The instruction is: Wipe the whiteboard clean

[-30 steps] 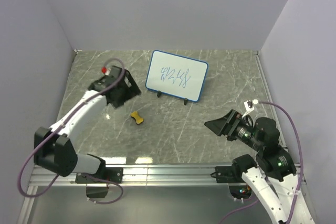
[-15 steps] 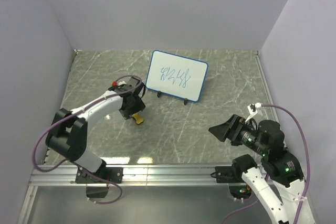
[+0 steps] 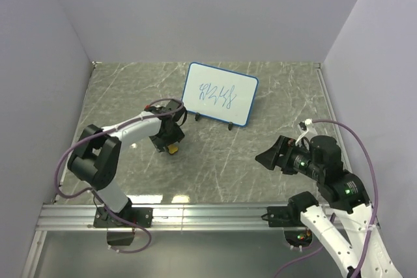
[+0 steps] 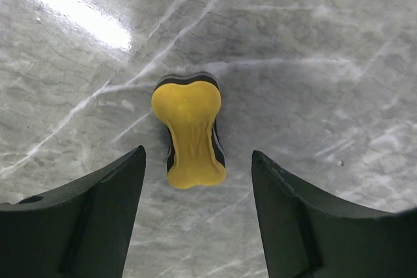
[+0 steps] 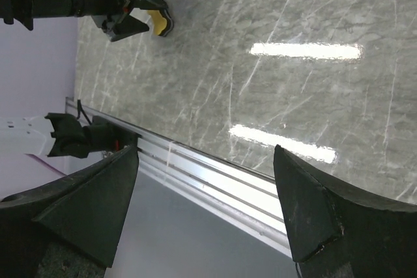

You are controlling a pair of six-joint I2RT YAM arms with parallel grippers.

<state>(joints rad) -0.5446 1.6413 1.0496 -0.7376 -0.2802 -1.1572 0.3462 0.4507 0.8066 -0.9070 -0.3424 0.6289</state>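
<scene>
The whiteboard [image 3: 219, 94] stands upright at the back middle of the table, blue-framed, with blue scribbles on it. The yellow bone-shaped eraser [image 3: 172, 149] lies flat on the marble in front of it to the left. My left gripper [image 3: 168, 140] is directly over the eraser, open; in the left wrist view the eraser [image 4: 189, 129] lies just ahead of the gap between the two fingers [image 4: 199, 216], untouched. My right gripper [image 3: 267, 157] hovers open and empty at the right. In the right wrist view the eraser [image 5: 159, 20] and left gripper show far off.
The marble table [image 3: 260, 128] is bounded by grey walls at the back and both sides. An aluminium rail [image 3: 208, 213] runs along the near edge; it also shows in the right wrist view [image 5: 215, 174].
My left gripper has shifted slightly and come down over the eraser. My right gripper has shifted slightly and stays open.
</scene>
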